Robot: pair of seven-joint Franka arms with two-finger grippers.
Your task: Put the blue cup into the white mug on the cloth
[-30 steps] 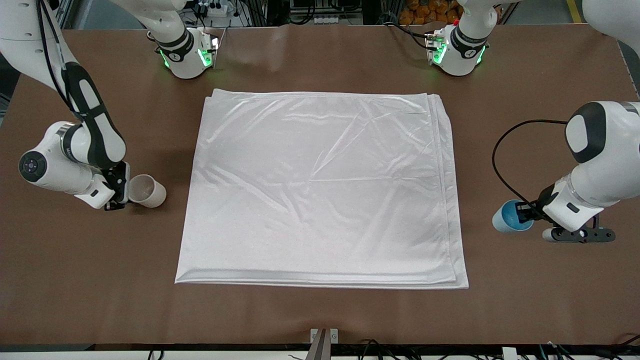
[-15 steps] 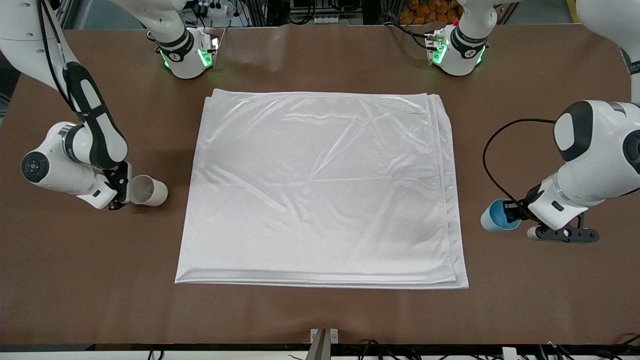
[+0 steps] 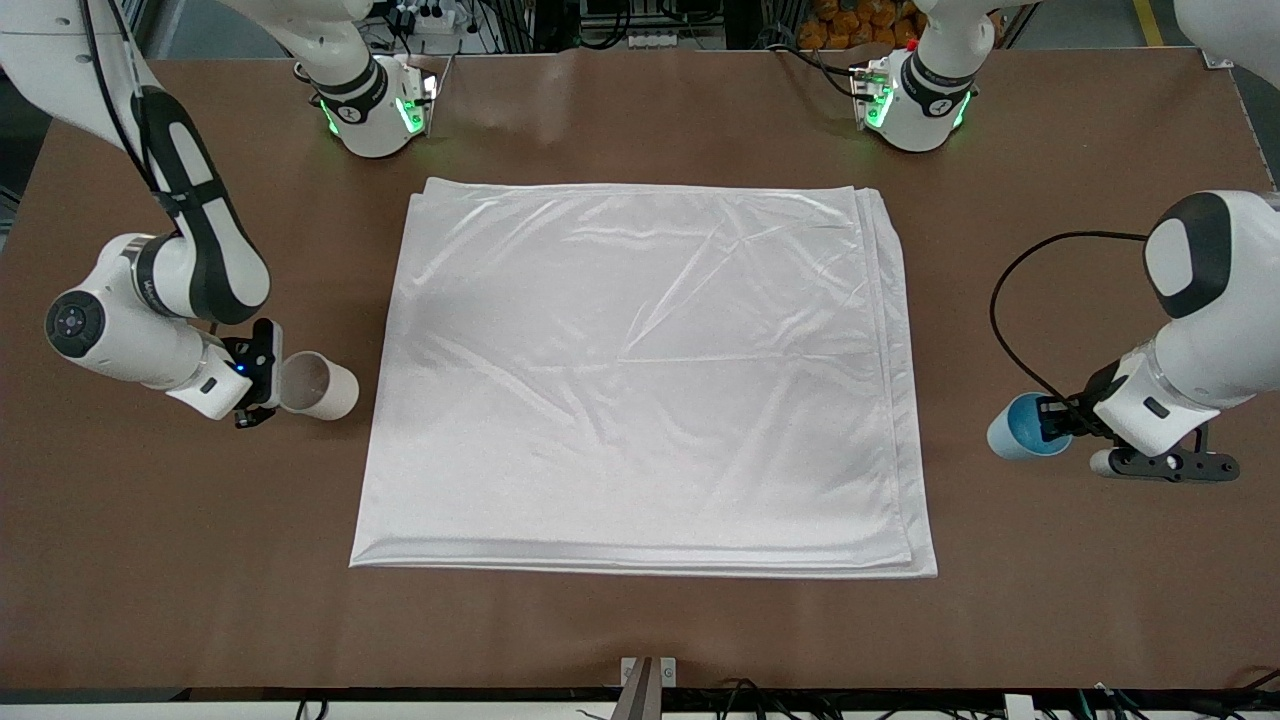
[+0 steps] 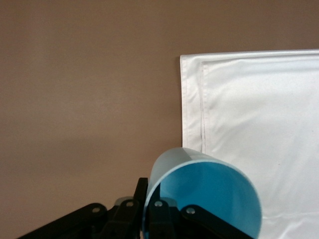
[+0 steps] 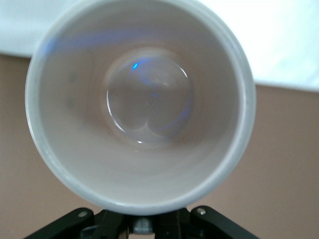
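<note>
On the matte brown table (image 3: 640,620) lies 1 glossy creased cloth (image 3: 640,380); the left tool (image 3: 1055,420) grips 1 tapered blue cup (image 3: 1015,428), the right tool (image 3: 262,372) 1 cylindrical white mug (image 3: 320,385).

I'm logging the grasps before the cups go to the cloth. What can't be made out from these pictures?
- White mug: handle not visible; in the front view the right gripper covers that side, and its wrist view shows only the inside.
- Blue cup: lower rim cut off by the left wrist view's edge; the left gripper hides part in front.
- Cloth: its folded layers cannot be counted.
</note>
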